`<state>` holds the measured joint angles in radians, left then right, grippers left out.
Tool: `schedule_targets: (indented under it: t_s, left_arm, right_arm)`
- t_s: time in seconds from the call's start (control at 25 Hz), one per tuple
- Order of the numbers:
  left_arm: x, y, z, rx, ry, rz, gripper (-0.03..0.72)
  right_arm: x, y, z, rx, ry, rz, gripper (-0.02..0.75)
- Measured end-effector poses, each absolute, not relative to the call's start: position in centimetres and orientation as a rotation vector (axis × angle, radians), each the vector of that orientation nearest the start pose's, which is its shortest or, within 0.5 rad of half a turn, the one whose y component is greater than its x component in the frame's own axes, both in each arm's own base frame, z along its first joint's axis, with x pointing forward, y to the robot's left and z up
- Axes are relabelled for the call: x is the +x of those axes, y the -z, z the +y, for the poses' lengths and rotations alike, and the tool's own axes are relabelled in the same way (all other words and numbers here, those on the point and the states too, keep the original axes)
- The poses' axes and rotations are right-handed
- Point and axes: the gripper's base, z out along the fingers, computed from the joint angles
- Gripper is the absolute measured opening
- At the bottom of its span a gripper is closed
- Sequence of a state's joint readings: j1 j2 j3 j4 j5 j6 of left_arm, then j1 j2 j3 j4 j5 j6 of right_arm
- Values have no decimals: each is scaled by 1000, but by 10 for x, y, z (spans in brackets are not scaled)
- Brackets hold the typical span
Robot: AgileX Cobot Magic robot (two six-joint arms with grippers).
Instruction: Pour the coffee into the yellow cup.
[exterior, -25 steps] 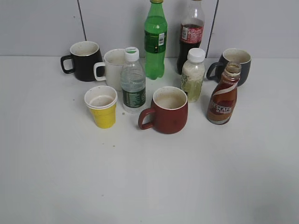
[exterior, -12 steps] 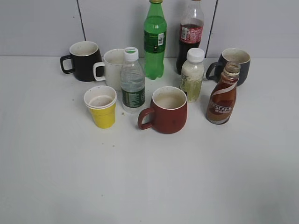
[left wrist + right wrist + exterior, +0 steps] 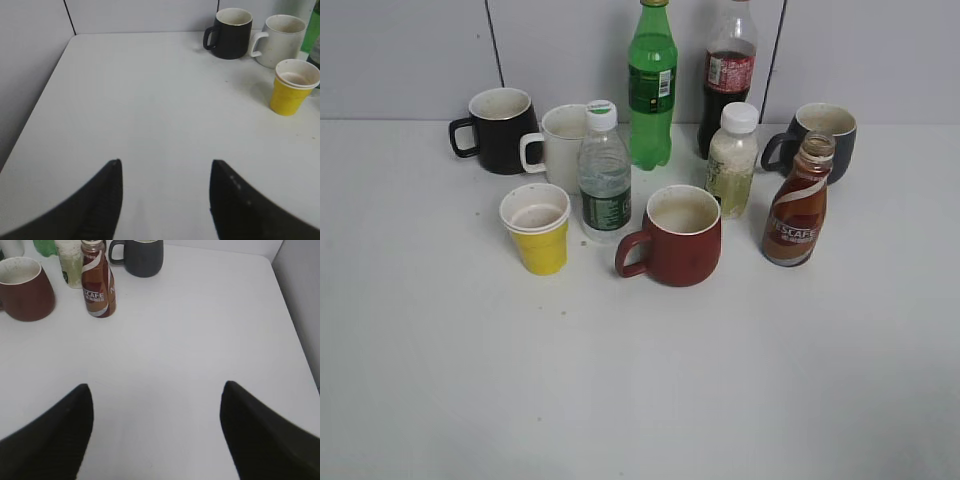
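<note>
Both arms hang high over bare table, well short of the drinks. The left gripper (image 3: 165,172) is spread and holds nothing; the right gripper (image 3: 156,395) gapes wider, also empty. The coffee (image 3: 796,205) stands upright and uncapped at the right, beside the grey mug (image 3: 825,135). The yellow cup (image 3: 537,228) sits left, before the white mug (image 3: 557,147). I count four mugs, one paper cup and five bottles.

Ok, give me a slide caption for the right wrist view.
Open right gripper hovering over the white table, facing the uncapped Nescafe coffee bottle.
</note>
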<state>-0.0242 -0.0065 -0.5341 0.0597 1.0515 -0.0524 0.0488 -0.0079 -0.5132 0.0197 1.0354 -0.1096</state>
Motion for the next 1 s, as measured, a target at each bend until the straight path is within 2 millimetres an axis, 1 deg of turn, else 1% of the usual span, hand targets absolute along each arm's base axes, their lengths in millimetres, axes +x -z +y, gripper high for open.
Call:
schedule_targets:
  t_s: [0.36, 0.52, 0.56, 0.72, 1.0]
  left_arm:
    - [-10, -287, 5, -32, -21, 1993, 414]
    - [-10, -287, 5, -32, -21, 1993, 391]
    - [-10, -287, 5, -32, -21, 1993, 373]
    - [-10, -287, 5, -32, -21, 1993, 345]
    - [-10, -287, 5, -32, -21, 1993, 315]
  right_arm:
    - [-7, -283, 1, -159, 16, 1992, 592]
    - [-7, -283, 1, -159, 16, 1992, 592]
    - [-7, -283, 1, -159, 16, 1992, 592]
    - [-7, -283, 1, -159, 16, 1992, 592]
    - [-7, -282, 1, -159, 16, 1993, 592]
